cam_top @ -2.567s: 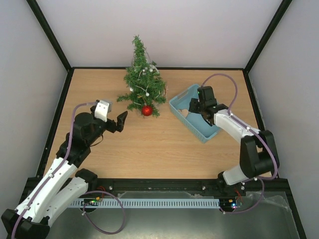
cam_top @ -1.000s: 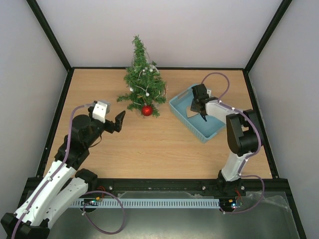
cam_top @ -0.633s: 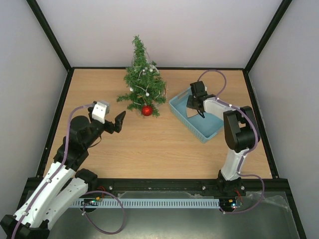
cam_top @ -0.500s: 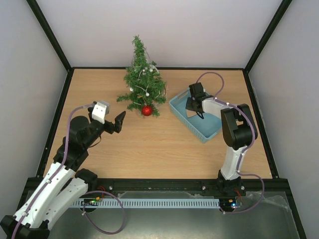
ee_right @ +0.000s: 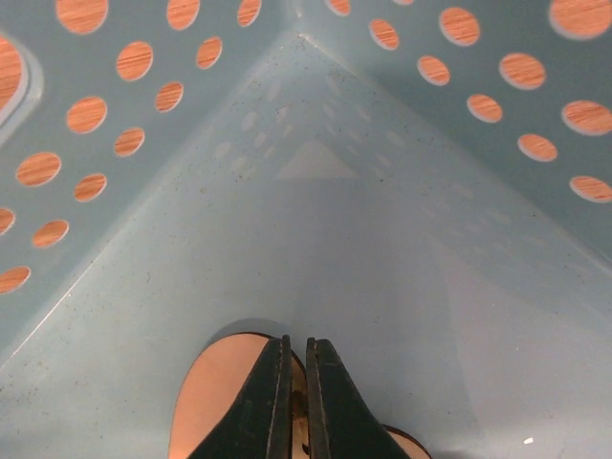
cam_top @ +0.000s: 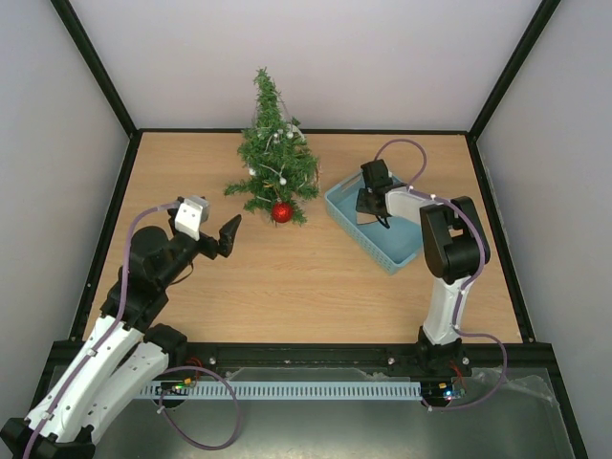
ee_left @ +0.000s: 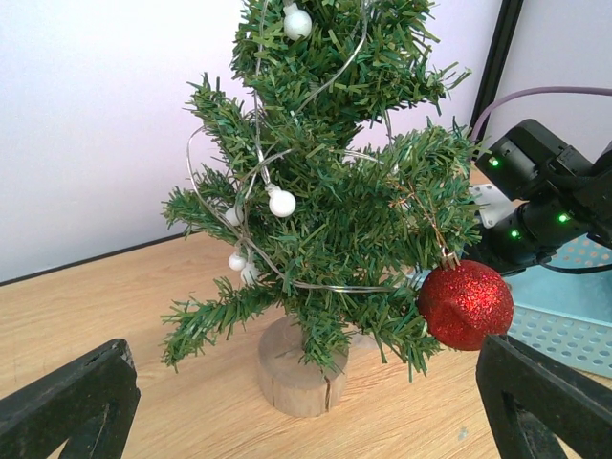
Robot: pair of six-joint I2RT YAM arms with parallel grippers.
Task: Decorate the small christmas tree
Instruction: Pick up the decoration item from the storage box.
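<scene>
The small christmas tree (cam_top: 273,153) stands on a wooden stump at the back of the table, wound with a wire of white beads. A red glitter bauble (cam_top: 281,212) hangs from a low front branch. In the left wrist view the tree (ee_left: 325,191) and bauble (ee_left: 465,304) fill the frame. My left gripper (cam_top: 222,237) hangs open in front and left of the tree, empty (ee_left: 306,406). My right gripper (cam_top: 371,196) reaches down into the blue basket (cam_top: 382,251). Its jaws (ee_right: 295,354) are shut over a flat tan wooden ornament (ee_right: 215,392). I cannot tell whether they pinch it.
The perforated blue basket wall (ee_right: 143,115) rises close around the right fingers, in a corner. Black frame posts and pale walls bound the table on three sides. The right arm's elbow (cam_top: 449,239) stands over the table to the right of the basket.
The right gripper slid left and back into the basket's far corner and closed its jaws over the tan ornament. The left arm barely moved and stayed open.
</scene>
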